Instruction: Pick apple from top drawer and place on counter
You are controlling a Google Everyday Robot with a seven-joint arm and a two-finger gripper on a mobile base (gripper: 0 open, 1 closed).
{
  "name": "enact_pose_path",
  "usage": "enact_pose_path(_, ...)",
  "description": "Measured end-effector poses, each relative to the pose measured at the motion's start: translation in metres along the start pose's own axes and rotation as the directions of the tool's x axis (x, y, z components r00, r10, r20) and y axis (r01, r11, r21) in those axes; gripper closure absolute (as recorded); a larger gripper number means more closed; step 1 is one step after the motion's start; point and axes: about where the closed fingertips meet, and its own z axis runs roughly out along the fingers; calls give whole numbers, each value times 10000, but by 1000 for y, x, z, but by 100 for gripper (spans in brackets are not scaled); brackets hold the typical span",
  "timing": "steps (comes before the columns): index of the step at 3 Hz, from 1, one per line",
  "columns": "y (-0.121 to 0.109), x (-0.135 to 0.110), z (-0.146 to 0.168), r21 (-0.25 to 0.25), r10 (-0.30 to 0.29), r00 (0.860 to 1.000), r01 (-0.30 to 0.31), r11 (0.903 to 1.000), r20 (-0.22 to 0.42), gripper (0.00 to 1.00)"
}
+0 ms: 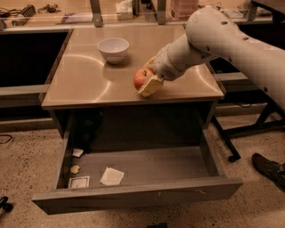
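Note:
My gripper (145, 79) is shut on the red-orange apple (140, 78) and holds it just above the front middle of the tan counter (84, 80). The cream fingers (151, 85) clamp the apple from its right side. The white arm reaches in from the upper right. The top drawer (147, 189) stands pulled fully open below the counter, with paper scraps (111, 176) on its grey floor at the left.
A white bowl (113, 48) sits at the back of the counter, left of the arm. A cluttered workbench (67, 13) runs along the back. A person's shoe (269, 169) and a dark stand leg (225, 140) are on the floor at right.

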Motion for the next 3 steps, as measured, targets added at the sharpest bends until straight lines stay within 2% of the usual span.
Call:
enact_pose_path(1, -9, 13, 16, -332, 584, 9983, -585, 9977, -25, 100)
enact_pose_path(3, -10, 14, 17, -337, 595, 9982, -595, 9977, -23, 57)
